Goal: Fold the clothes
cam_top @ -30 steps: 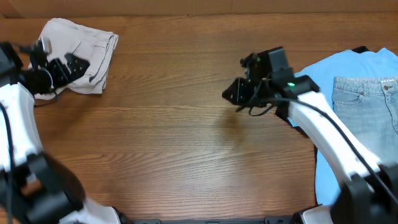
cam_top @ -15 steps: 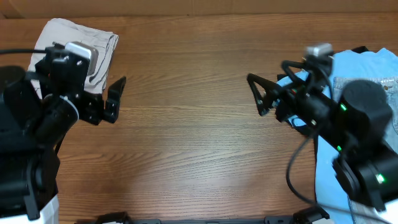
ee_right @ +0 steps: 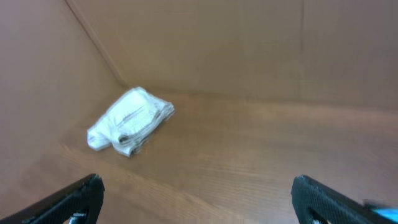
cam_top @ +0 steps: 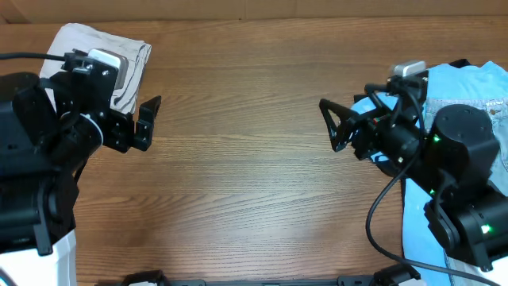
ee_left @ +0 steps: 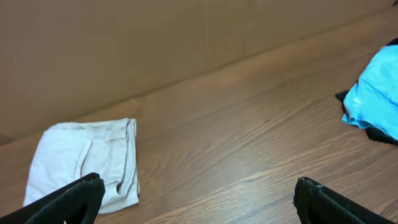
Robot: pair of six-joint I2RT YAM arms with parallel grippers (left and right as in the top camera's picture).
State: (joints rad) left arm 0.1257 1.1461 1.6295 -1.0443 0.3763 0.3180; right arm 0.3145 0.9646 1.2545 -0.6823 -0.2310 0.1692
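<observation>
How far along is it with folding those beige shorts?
Looks done: the shorts lie as a compact folded bundle at the far left corner of the table. In hand: nothing; the left pincer and right pincer both hang open and empty over bare wood. Left: apparently nothing for the shorts; a blue T-shirt with jeans on it lies at the right edge.

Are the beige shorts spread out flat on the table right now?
No, the beige shorts lie folded in a compact bundle on the wooden table.
</observation>
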